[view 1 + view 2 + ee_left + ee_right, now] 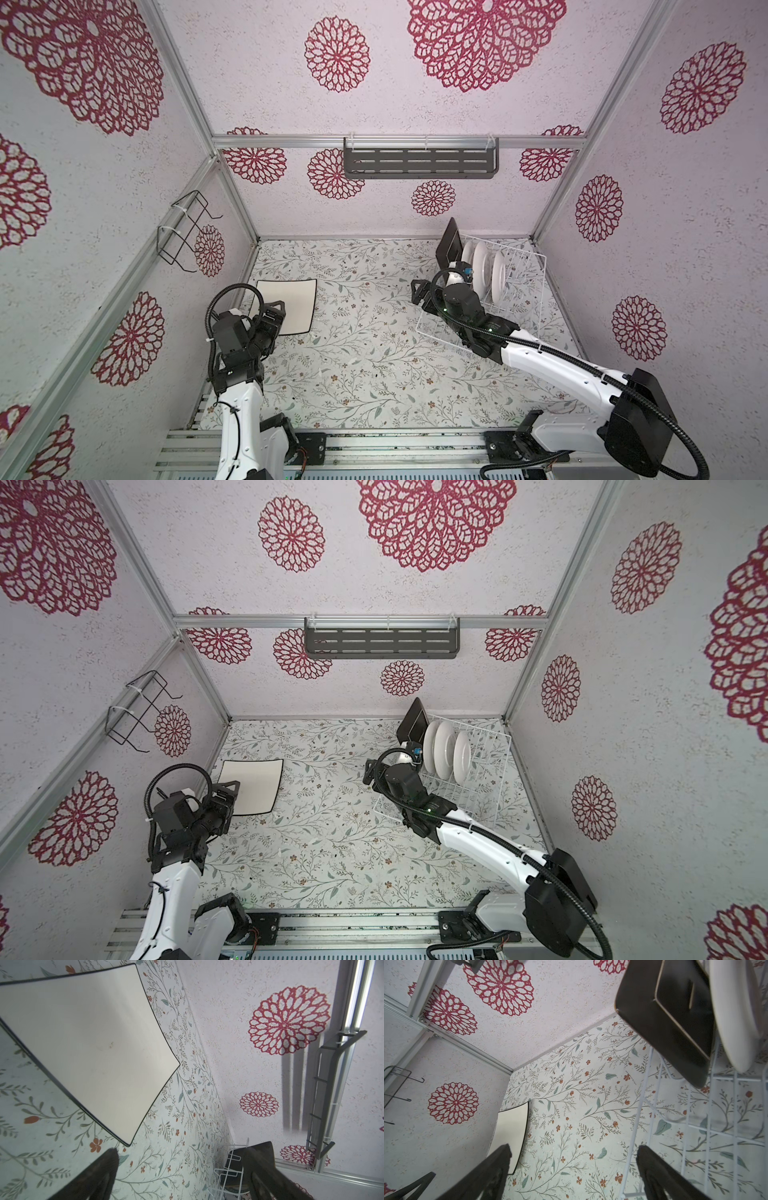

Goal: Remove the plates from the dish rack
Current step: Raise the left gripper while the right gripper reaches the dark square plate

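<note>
black left gripper (274, 309) over white square plate (297, 303) edge, apart | right gripper (419, 291) beside dish rack (519, 286), apart

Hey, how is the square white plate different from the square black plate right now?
The square white plate is white with a thin dark edge; the square black plate is black. The white one lies flat on the table, out of the dish rack; the black one stands on edge at the rack's far end. Both are square.
</note>
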Controlling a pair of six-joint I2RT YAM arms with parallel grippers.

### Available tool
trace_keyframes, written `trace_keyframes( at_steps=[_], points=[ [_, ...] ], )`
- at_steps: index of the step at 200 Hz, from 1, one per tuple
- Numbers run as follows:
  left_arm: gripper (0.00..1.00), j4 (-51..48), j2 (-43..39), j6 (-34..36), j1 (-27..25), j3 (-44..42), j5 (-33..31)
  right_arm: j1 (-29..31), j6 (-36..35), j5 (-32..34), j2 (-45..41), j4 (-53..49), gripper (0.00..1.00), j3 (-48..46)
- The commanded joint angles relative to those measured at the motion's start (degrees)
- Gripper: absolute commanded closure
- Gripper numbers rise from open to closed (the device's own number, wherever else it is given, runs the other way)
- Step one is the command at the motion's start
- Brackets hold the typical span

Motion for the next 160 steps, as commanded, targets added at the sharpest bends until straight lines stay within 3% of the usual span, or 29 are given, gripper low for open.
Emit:
trace_keyframes(
  at_steps=[1,80,124,160],
  points=[
    [0.03,0.6,-1.6,0.3,-3.4,0.2,-1.7,0.2,-3.1,5.0,0.9,-6.1,0.03,3.6],
    [0.03,9.6,0.3,-2.6,-14.0,-3.6,-5.5,0.2,-5.4,17.9,6.9,-20.1,0.01,13.5],
    [0.03,7.8,0.4,-0.6,-14.3,-2.7,-4.7,0.2,-3.3,27.3,11.5,-30.8,0.01,20.3],
    [0.03,7.9,-0.9,-1.4,-14.9,-3.1,-5.8,0.2,-5.2,29.1,15.4,-34.5,0.01,24.8]
  ],
)
